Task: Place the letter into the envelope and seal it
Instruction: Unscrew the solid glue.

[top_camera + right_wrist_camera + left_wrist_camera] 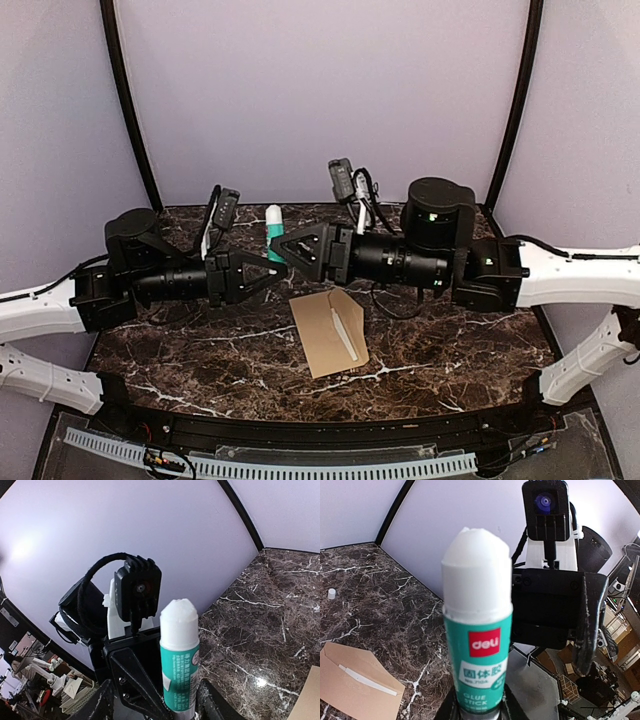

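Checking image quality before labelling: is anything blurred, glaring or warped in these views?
Left wrist: the glue stick fills the middle, its white tip soft, its label legible; the wall edge bows. Right wrist: a small glare spot on the marble table. Top external: evenly lit, sharp.

A dark brown marble-patterned tabletop with white veins [200,350] forms the floor of the booth. Smooth pale lilac backdrop walls [320,90] rise behind it and on both sides, meeting the stone at its far edge. A thin black curved pole [128,100] runs up the left corner and a second black pole [515,100] runs up the right. A white slotted plastic strip [300,468] curves along the near edge. The light is soft and even, with a small bright glare spot [260,682] on the stone. Beyond the booth, a cluttered workshop [592,680] shows, blurred.
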You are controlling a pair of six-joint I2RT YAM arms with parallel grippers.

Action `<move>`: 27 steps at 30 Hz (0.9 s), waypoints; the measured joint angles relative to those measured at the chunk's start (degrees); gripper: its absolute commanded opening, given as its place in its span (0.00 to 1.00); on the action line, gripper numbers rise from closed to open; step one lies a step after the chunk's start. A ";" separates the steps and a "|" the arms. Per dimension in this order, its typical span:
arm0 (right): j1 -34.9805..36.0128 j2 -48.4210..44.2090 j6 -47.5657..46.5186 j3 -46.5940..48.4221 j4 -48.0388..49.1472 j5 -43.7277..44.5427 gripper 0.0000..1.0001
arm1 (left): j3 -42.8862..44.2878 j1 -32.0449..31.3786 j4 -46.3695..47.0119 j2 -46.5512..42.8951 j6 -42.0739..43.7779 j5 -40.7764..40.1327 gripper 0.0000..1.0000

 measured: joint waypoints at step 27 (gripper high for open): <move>-2.45 1.09 -2.12 -0.22 -2.03 -4.55 0.06 | 0.20 0.11 1.03 0.85 -1.46 1.97 0.96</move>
